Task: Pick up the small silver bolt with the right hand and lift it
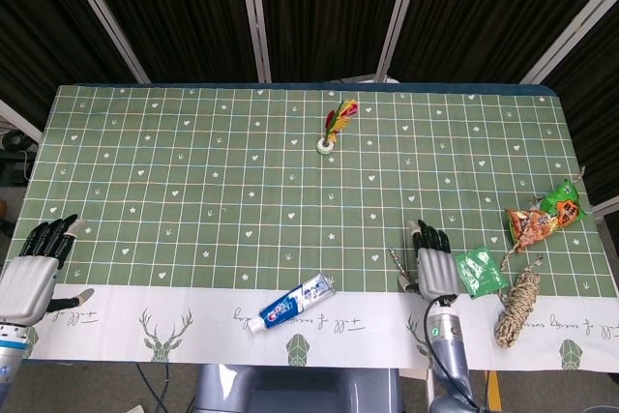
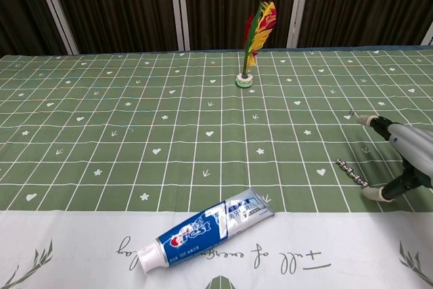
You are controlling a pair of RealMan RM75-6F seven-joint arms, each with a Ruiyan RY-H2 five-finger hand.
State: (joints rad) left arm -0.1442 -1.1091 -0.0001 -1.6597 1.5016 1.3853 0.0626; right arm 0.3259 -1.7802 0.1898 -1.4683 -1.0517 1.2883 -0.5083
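Observation:
The small silver bolt lies on the green checked cloth near its front right, a thin threaded rod also seen in the head view. My right hand sits just right of it, palm down, fingers spread and holding nothing. In the chest view this right hand enters from the right edge, its thumb tip touching the cloth just past the bolt's near end. My left hand rests open at the table's front left corner, far from the bolt.
A toothpaste tube lies on the white front strip left of the bolt. A feather shuttlecock stands at the back centre. A green packet, a twine bundle and snack bags lie right of my right hand.

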